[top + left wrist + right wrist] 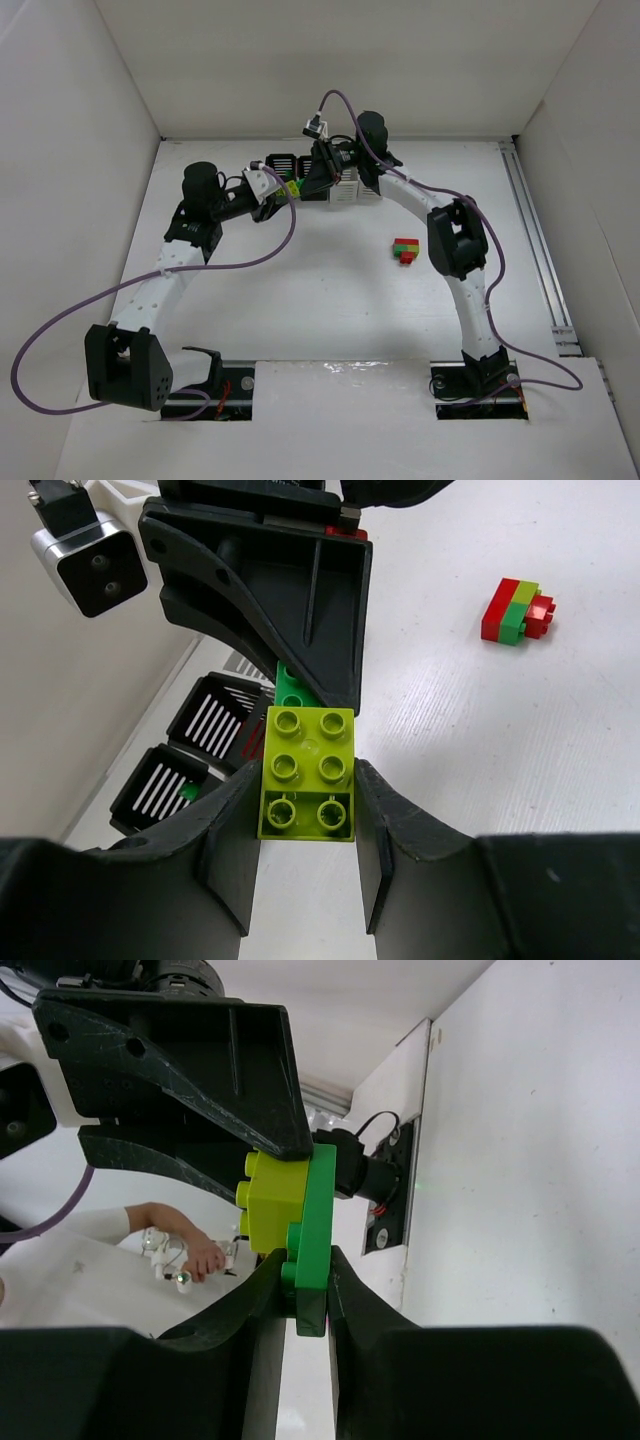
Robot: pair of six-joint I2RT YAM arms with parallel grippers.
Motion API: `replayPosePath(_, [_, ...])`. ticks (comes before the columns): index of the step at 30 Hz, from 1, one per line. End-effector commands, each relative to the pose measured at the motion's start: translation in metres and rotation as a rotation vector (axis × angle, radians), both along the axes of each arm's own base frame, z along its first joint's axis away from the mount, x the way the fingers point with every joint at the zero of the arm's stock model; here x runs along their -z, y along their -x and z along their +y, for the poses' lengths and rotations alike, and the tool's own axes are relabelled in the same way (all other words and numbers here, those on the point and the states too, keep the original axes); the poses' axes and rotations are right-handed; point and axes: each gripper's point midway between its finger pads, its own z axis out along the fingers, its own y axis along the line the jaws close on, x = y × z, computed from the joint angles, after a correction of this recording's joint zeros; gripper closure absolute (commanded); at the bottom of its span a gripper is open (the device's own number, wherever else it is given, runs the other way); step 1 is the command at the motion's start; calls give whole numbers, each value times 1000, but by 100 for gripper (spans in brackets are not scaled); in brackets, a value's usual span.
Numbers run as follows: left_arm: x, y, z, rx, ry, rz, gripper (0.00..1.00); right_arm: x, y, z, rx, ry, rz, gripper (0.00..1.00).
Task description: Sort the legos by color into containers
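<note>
Two joined legos hang between my grippers at the back centre, above the containers. My left gripper [307, 777] is shut on the yellow-green brick [307, 770] [293, 187]. A flat green brick [318, 1220] is stuck to the yellow-green one [272, 1195], and my right gripper [310, 1280] is shut on its edge. A red and green stack [405, 250] [515, 610] lies alone on the table. Under the grippers stand black baskets [215, 715] [155, 790]; one shows a bit of green, the other a bit of red. A white basket [348, 190] is partly hidden by the right arm.
White walls enclose the table on the left, back and right. A metal rail [540, 250] runs along the right edge. Purple cables [250, 262] loop from both arms over the table. The other arm's finger [290, 600] fills the upper left wrist view.
</note>
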Motion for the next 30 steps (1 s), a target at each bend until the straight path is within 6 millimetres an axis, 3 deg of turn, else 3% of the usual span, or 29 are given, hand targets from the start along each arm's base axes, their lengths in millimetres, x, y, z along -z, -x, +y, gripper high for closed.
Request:
replayPosePath(1, [-12,14,-8,64,12,-26,100,-8,-10,2,34,-32,-54,90])
replayPosePath(4, [-22,12,-8,51,32,-47,100,-2,-13,4,57,-23,-33,100])
replayPosePath(6, [-29,8,-7,36,47,-67,100,3,-13,4,57,-16,-19,100])
replayPosePath(15, [-100,9,-17,32,199,-165,100,16,-16,0,85,3,14,100])
replayPosePath(19, [-122,12,-18,37,243,-173,100,18,-13,-1,95,2,5,100])
replayPosePath(22, [-127,8,-19,17,264,-166,100,11,-20,-20,135,-15,-44,100])
replayPosePath(24, [-130,5,-17,-11,281,-163,100,10,-37,-39,228,-6,-31,100])
replayPosePath(25, [-129,6,-17,-10,297,-135,100,-8,-38,-48,259,-25,-71,100])
replayPosePath(27, [-136,2,-14,-45,331,-131,100,-19,-53,-68,364,-2,-60,100])
replayPosePath(28, [-138,1,-13,-56,347,-122,100,-38,-53,-76,407,-12,-145,100])
replayPosePath(30, [-143,-3,-10,-95,400,-87,100,-46,-61,-95,511,32,-108,100])
